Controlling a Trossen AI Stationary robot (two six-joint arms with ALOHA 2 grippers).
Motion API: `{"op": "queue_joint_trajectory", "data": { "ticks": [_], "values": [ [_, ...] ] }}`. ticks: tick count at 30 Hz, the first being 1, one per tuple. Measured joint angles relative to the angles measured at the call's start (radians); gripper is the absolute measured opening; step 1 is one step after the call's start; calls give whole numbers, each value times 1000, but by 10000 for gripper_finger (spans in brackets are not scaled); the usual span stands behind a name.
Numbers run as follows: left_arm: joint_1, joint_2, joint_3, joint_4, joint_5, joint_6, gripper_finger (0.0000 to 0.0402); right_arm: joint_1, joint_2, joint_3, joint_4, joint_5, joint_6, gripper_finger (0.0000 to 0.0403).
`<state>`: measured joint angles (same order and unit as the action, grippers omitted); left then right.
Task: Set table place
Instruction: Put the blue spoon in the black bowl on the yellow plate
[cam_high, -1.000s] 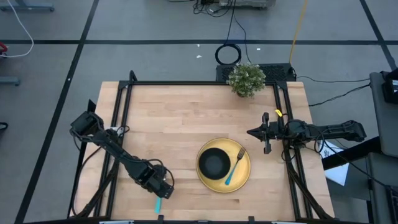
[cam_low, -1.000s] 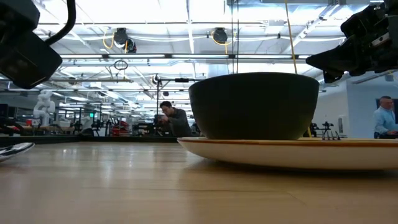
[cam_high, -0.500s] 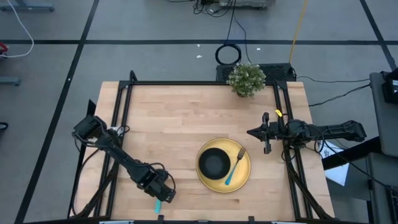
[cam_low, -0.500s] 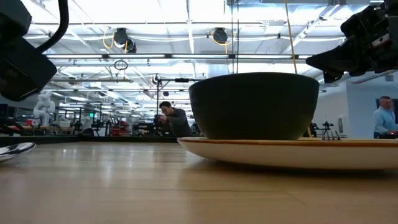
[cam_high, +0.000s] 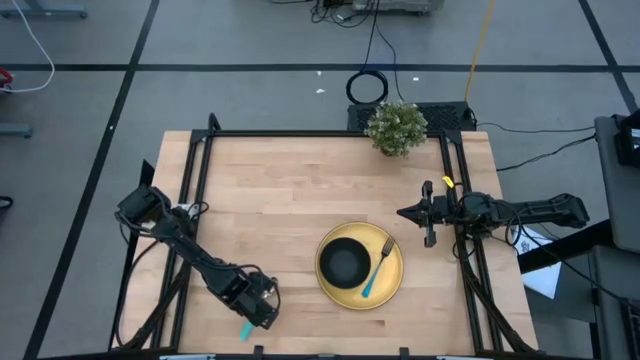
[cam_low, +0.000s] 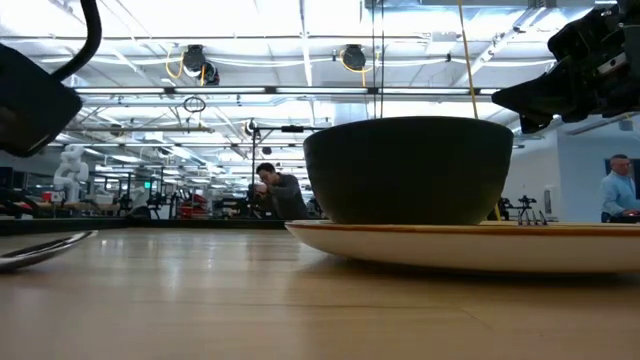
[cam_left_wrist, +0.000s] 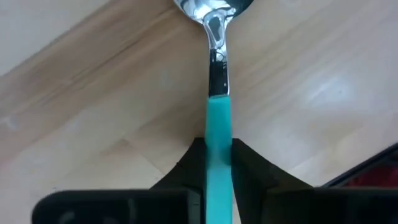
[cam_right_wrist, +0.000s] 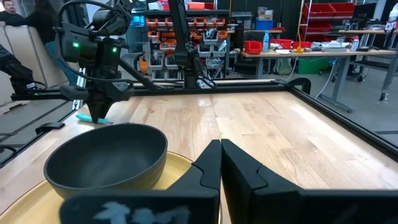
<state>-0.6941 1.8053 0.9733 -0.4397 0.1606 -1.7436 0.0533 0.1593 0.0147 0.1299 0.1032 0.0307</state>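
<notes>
A spoon (cam_left_wrist: 217, 74) with a turquoise handle and metal bowl lies on the table (cam_high: 290, 190) near its front left. My left gripper (cam_high: 258, 308) is shut on its handle; the handle's free end (cam_high: 245, 330) sticks out toward the near edge. In the low view the spoon's bowl (cam_low: 40, 250) rests on the wood. The yellow plate (cam_high: 392, 285) carries the black bowl (cam_high: 345, 262) and a turquoise-handled fork (cam_high: 377, 270). My right gripper (cam_high: 425, 215) waits shut at the table's right side, above the wood. My left gripper pinches the spoon's turquoise handle (cam_left_wrist: 217, 134) between its two fingers (cam_left_wrist: 249, 171), one on each long side. The fingers come from above, pointing steeply down. The spoon lies flat, with its metal bowl (cam_left_wrist: 214, 7) on the table.
A small green potted plant (cam_high: 396, 128) stands at the far edge, right of the middle. Black frame rails (cam_high: 195, 190) run along the left, far and right sides. Bare wood spreads between the spoon and the plate and across the far half.
My left gripper has sunk toward the table's near edge and taken hold of the spoon's handle. The spoon has turned a little on the table, its bowl end swinging while it stays down on the wood.
</notes>
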Motion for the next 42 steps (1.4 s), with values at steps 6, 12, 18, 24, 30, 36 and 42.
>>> {"op": "queue_joint_trajectory", "data": {
  "ticks": [6,12,18,24,30,36,42],
  "values": [
    [-6,-8,-2,8,-34,105,45,0,0,0,0,0,2,0],
    [-22,-42,-5,43,-251,241,45,0,0,0,0,0,2,0],
    [-30,-139,-6,35,-531,445,45,0,0,0,0,0,2,0],
    [-24,-249,-5,35,-763,738,45,0,0,0,0,0,2,0],
    [-4,-325,-4,81,-917,1075,45,0,0,0,0,0,0,0],
    [38,-339,-3,204,-928,1383,45,0,0,0,10,0,-1,0],
    [79,-339,-3,299,-878,1575,45,0,0,0,24,0,2,0]
  ]
}}
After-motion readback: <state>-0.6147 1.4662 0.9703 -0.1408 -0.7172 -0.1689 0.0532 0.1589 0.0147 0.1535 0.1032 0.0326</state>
